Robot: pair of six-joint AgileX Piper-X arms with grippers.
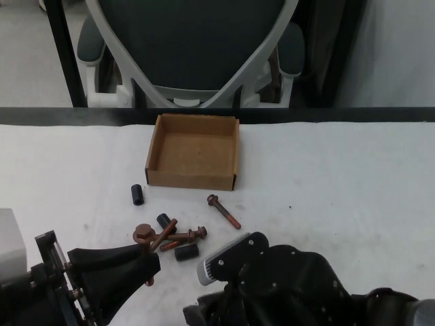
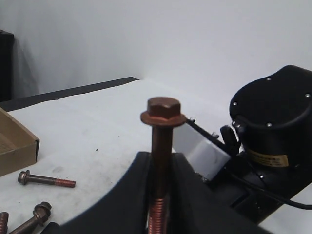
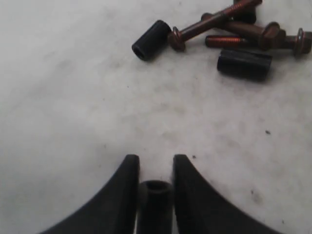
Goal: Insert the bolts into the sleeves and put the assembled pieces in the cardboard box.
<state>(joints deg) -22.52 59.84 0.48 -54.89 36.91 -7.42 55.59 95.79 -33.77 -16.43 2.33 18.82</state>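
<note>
A copper bolt (image 2: pixel 161 141) stands head-up between the fingers of my left gripper (image 2: pixel 161 163), which is shut on its shank. The same bolt's head (image 1: pixel 143 234) shows above that gripper (image 1: pixel 148 263) at the bench's near left. My right gripper (image 3: pixel 155 165) is shut on a black sleeve (image 3: pixel 155 197), open end facing out, low over the white bench. Ahead of it lie three loose sleeves (image 3: pixel 151 40) (image 3: pixel 243 63) and a pile of bolts (image 3: pixel 229 24). The open cardboard box (image 1: pixel 194 178) sits beyond the pile, nothing inside it.
A lone sleeve (image 1: pixel 137 195) and a lone bolt (image 1: pixel 224 210) lie between the pile and the box. The right arm's black body (image 1: pixel 299 285) fills the near right and looms beside the held bolt (image 2: pixel 273 122). A chair stands behind the bench.
</note>
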